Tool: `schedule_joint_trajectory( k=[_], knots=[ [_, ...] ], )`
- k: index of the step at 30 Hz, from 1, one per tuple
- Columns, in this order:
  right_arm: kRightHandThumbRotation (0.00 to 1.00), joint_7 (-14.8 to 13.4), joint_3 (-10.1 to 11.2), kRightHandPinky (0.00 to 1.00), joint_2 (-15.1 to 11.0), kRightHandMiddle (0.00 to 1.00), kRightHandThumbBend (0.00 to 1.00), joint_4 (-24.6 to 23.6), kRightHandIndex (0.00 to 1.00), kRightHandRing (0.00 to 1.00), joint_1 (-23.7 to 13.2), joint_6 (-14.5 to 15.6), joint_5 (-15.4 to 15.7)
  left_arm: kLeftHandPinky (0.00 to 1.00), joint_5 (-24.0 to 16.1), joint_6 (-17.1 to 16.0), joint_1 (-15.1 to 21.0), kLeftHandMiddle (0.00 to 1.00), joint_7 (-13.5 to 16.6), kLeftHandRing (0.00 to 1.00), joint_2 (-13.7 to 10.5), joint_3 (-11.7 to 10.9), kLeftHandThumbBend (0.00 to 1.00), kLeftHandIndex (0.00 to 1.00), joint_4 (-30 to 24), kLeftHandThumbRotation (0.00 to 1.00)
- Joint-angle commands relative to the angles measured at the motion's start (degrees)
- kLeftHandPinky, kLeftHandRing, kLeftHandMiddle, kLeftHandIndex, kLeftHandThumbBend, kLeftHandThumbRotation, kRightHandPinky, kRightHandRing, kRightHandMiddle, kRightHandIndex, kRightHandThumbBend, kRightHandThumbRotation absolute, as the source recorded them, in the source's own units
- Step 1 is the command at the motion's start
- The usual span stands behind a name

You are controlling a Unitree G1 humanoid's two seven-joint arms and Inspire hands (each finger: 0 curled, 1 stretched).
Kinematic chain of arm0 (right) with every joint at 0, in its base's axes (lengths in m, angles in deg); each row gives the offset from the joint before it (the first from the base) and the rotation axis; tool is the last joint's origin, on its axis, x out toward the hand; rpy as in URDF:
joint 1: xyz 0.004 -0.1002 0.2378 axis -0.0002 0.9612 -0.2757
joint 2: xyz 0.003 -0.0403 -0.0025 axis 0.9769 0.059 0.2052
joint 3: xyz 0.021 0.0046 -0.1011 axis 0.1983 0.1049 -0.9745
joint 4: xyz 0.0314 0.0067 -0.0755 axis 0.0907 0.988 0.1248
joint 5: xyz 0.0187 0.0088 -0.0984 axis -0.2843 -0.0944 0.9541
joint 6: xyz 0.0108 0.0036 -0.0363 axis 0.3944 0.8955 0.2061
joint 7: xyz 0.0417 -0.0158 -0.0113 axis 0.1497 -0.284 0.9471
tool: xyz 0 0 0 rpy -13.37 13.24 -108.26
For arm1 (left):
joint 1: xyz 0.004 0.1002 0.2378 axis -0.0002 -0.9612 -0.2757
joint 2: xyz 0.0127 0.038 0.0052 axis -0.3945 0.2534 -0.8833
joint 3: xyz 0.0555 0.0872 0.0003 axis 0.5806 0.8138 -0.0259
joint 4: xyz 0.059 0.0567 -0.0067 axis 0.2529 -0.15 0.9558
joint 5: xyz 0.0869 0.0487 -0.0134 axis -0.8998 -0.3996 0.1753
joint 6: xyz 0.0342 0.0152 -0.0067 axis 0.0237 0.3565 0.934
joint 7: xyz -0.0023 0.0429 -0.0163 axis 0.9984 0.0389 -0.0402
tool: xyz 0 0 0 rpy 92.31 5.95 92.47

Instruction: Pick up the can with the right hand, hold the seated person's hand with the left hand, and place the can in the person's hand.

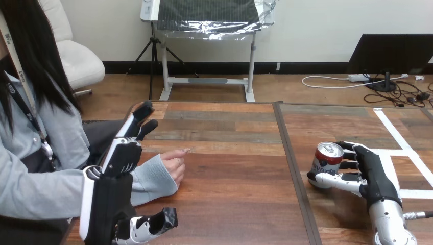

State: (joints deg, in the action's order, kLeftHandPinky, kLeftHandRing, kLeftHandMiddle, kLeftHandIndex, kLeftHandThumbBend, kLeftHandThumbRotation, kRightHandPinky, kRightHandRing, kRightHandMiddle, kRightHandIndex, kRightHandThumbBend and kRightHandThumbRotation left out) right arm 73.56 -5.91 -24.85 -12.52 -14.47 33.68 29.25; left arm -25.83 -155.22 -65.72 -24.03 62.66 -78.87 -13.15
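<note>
On the table point(230, 199), the right hand point(377, 176) is open around the upright can point(327, 157).

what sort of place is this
Probably a robot test bench in a lab or workshop: a wooden table marked with white tape lines, the robot's right hand open around a can, and the person's hand on the table beside the open left hand.

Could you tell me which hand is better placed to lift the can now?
The right hand: it is already around the upright can. The left hand is open and far from the can, near the person's hand.
</note>
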Motion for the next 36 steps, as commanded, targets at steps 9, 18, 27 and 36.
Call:
schedule_joint_trajectory(
  k=[9, 18, 27, 36],
  knots=[
    [0.00, -2.9, -1.0, 0.57, -0.5, 0.65, 0.85, -0.9, 0.67, 0.63, -4.8, 0.8, 1.3, 0.94, -0.7, -0.6, 3.0, 0.92, 0.5, 0.93, 0.6, -0.5, 1.00, 0.87, -0.3, 0.70],
    [0.00, -5.2, -1.7, 0.51, -0.6, 0.60, 0.78, -0.9, 0.62, 0.56, -5.0, 2.7, 2.3, 0.98, -2.1, -0.2, 2.7, 0.92, 0.4, 0.95, 1.1, -1.7, 1.00, 0.88, -0.7, 0.71],
    [0.00, -5.8, -1.5, 0.43, -0.7, 0.53, 0.73, -0.9, 0.58, 0.48, -5.0, 3.3, 2.1, 0.97, -2.9, 0.2, 2.4, 0.91, 1.0, 0.92, 1.5, -1.9, 1.00, 0.88, -1.1, 0.72],
    [0.00, -5.3, -0.9, 0.40, -0.7, 0.51, 0.71, -0.9, 0.57, 0.45, -4.9, 3.6, 1.2, 0.96, -1.5, 0.3, 2.1, 0.91, 1.2, 0.92, 1.0, 0.1, 1.00, 0.89, -1.1, 0.68]
  ],
)
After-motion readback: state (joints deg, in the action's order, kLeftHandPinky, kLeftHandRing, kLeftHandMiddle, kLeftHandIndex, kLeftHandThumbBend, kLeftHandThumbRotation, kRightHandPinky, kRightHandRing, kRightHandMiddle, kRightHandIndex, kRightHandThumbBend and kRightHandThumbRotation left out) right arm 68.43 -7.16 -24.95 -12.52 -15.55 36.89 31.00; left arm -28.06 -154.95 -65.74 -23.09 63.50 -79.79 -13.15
